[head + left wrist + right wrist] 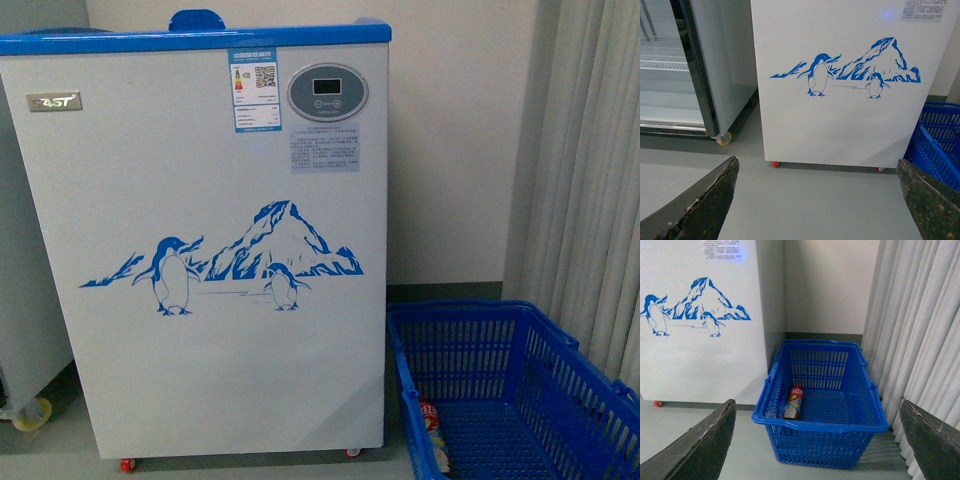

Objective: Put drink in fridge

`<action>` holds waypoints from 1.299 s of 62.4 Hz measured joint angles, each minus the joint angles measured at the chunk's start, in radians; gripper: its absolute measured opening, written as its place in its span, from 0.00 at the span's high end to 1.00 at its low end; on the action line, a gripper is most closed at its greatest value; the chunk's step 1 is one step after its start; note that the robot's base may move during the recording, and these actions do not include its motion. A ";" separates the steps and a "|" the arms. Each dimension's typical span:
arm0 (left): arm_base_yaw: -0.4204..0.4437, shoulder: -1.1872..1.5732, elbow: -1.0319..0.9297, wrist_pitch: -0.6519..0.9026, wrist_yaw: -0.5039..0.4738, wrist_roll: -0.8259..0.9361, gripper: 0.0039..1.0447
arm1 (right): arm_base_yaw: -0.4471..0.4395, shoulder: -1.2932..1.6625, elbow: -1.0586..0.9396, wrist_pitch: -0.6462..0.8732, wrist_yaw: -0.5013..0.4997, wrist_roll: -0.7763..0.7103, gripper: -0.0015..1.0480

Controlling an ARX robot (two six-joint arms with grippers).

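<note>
So far left there's a plain grey-white cabinet [30, 250]. The left wrist view shows its glass front with wire shelves inside, and it sits just beside the fridge [200, 250]. The fridge is the white chest cooler with a blue top rim [200, 40], and a blue lid handle [197, 18] pokes up above that. On the front there's a sticker label [255, 90] and an oval digital panel [327, 92] up top, plus the blue penguin-and-mountain print [230, 260] across the middle. It stands on little red casters [127, 465] on the grey floor [815, 210]. Right next to it, pretty much touching its side, is a blue mesh basket [560, 370] on the floor. The drink [794, 402] is in there, lying on its side on the basket bottom along the wall nearest the fridge, with the red cap pointing toward the back wall. The front view only catches a bit of it down low. Past the basket on the far right hangs a pale pleated curtain [590, 180], close to the basket's rim. The left gripper [816, 160] is spread wide with nothing between its two dark fingers [705, 205], and it faces the lower front of the fridge. The right gripper [816, 401] is spread wide too, nothing in it, and it looks down at the basket from a little way off, well clear of the bottle.
</note>
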 joint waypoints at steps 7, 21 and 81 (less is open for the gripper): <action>0.000 0.000 0.000 0.000 0.000 0.000 0.08 | 0.000 0.000 0.000 0.000 0.000 0.000 0.07; 0.000 0.000 0.000 0.000 0.000 0.000 0.08 | 0.000 0.000 0.000 0.000 0.000 0.000 0.07; 0.000 0.000 0.000 0.000 0.000 0.000 0.08 | 0.000 0.000 0.000 0.000 0.000 0.000 0.07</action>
